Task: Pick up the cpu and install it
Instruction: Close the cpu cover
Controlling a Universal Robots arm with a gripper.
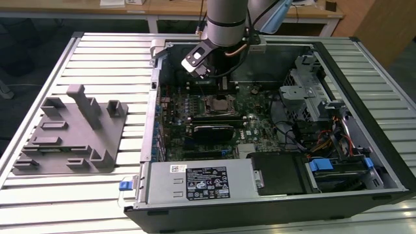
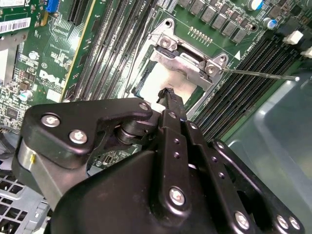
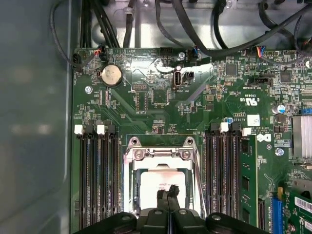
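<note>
The cpu (image 3: 150,181) is a pale, shiny square lying in the motherboard socket, ringed by the socket's metal frame (image 3: 161,154). In the second wrist view the cpu (image 2: 152,80) lies partly under the frame's bar (image 2: 187,62). My gripper (image 3: 168,191) hangs right over the cpu's middle, its two black fingers pressed together with nothing seen between them. The same shut tips (image 2: 168,92) show in the second wrist view; whether they touch the cpu I cannot tell. In the exterior view the socket (image 1: 217,104) sits mid-board below my arm (image 1: 227,22).
The open computer case (image 1: 364,161) lies on a slatted table, with a grey plastic fixture (image 1: 71,131) on the exterior view's left. Memory slots (image 3: 97,175) flank the socket. A thin socket lever (image 2: 258,74) sticks out sideways. Cables (image 3: 204,29) and drive bays (image 1: 312,97) crowd the case's edges.
</note>
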